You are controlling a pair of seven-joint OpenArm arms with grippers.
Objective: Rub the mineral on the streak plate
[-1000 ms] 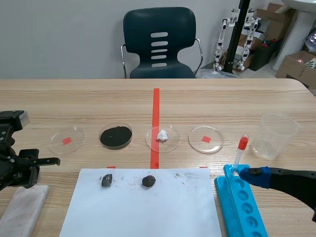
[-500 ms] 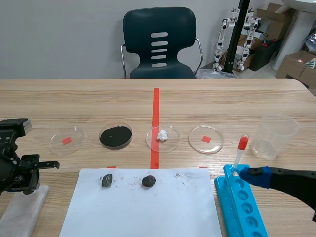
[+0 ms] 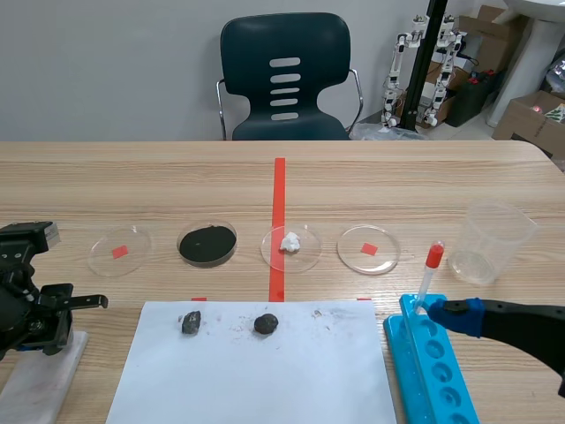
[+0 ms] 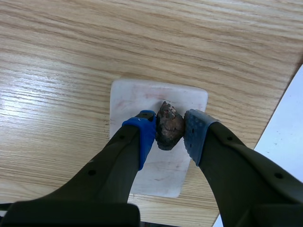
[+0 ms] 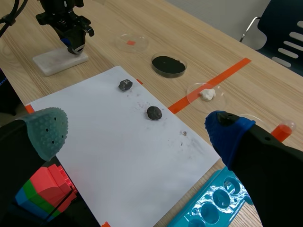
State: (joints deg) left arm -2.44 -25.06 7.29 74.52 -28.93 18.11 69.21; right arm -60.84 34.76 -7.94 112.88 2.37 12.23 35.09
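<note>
The left pincer (image 4: 170, 133) is clamped on a rough, brownish mineral (image 4: 168, 124). Its blue pads (image 4: 144, 130) press the lump's two flanks. The stone hangs directly over the white streak plate (image 4: 137, 99), which lies under the pincer on the table (image 4: 57, 56). The right pincer (image 5: 137, 135) is spread wide with nothing between its fingers, and the blue rack (image 5: 213, 203) lies just under it.

The hold looks like the weak point. The pads grip an irregular lump by its sides, so a firm downward push could, I judge, twist it or squeeze it out from between them. Nothing pins the plate either, so a dragging stroke may simply slide it along the wood instead of marking it. If the stone sits shallow in the grip, the fingertips could scrape the plate before the mineral does.

Only the left wrist view shows the mineral at all, along with a faint reddish tinge on the plate beneath it. Looking straight down, though, it cannot tell whether stone and plate touch. The scene view hides the stone behind the pincer but shows how low that pincer hangs over the plate's far end. The right wrist view gives the same pincer from the side — and, ahead of its own open fingers, the white paper (image 5: 123, 142) with two dark samples (image 5: 124, 84) on it.
</note>
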